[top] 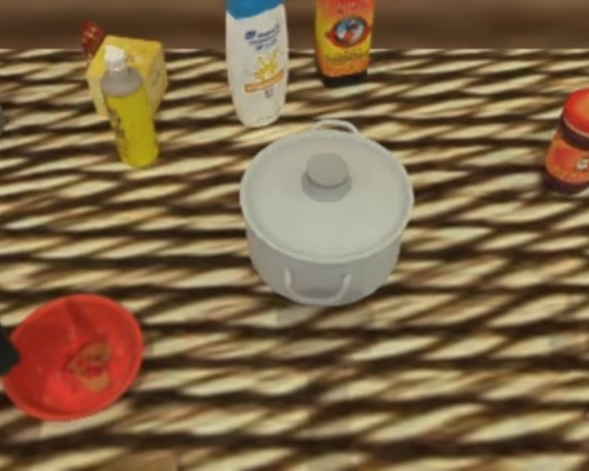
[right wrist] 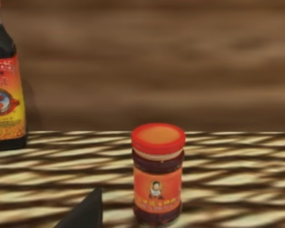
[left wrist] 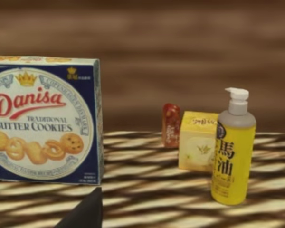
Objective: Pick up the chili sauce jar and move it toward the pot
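From my right wrist, the chili sauce jar stands upright on the striped table, red-orange lid on. Well apart, farther back, stands a dark bottle with an orange label. A dark tip of my tool shows beside the jar, not touching.

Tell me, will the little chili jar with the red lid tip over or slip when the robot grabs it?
Probably not tip easily: the chili sauce jar stands upright on the table and looks squat, with a wide base. Its smooth, glassy sides might be a bit slippery, so gripping around the labelled middle seems safest. It looks full, so likely heavy for its size, and probably breakable if dropped.
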